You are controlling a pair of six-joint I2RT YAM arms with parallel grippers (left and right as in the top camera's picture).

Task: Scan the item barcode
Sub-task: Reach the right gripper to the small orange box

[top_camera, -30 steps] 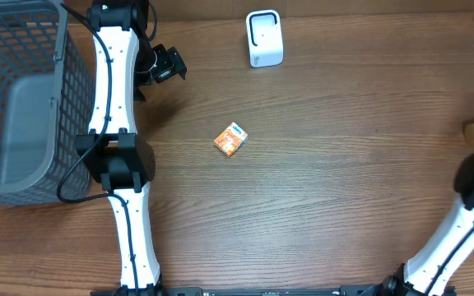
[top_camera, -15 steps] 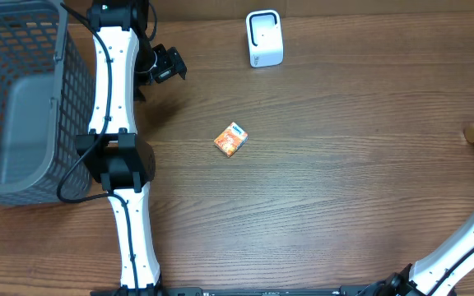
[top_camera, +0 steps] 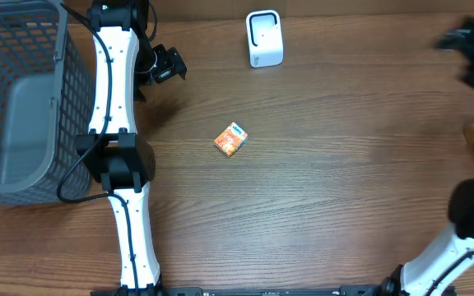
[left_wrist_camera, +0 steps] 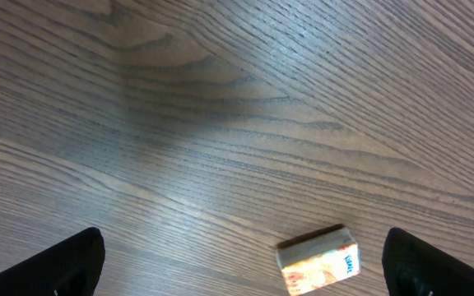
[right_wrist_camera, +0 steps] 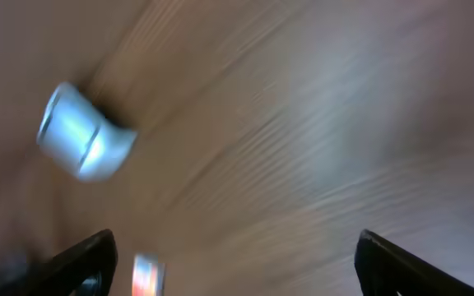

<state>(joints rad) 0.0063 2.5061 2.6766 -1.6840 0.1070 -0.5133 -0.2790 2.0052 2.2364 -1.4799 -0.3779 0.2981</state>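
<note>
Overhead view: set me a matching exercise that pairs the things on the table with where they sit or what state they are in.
1. small orange cardboard carton
2. white boxy barcode scanner
3. grey plastic mesh basket
4. left gripper

A. left edge of the wooden table
B. open, holding nothing
C. middle of the table
D. far edge, near the centre

Pairs: 1-C, 2-D, 3-A, 4-B.
</note>
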